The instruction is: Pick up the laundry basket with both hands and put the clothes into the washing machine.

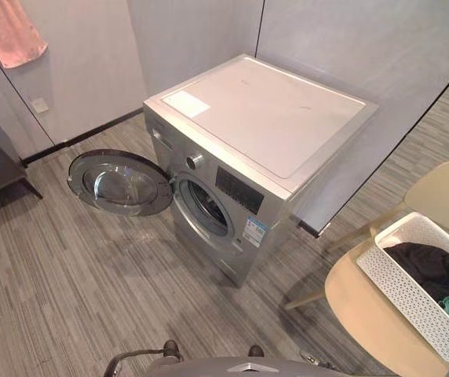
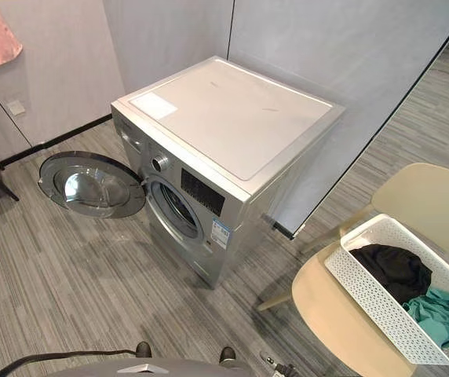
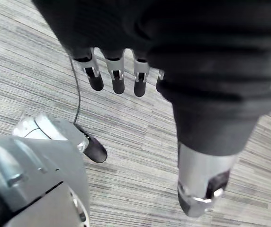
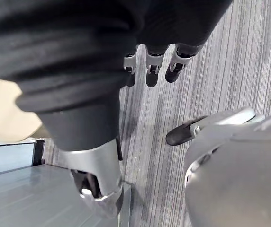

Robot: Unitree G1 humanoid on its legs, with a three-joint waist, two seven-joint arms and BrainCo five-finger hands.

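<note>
Both of my hands hang free over the striped grey floor and neither touches anything. On my left hand the fingers point straight down in a loose row with the thumb set well apart from them, so the hand is wide and empty. My right hand is the same: fingers straight, its thumb spread away from them, nothing between. The white laundry basket is off to my right, resting on the seat of a beige chair, well apart from either hand. Inside it a black garment lies toward the end nearer the machine, and a teal garment lies just beside it at the nearer end, the two touching. The silver washing machine stands ahead of me against the grey wall, its flat top bare. Its round door is swung fully open to the left, leaving the drum opening uncovered on the front. A pink towel hangs high on the wall at the far left, well apart from the machine.
</note>
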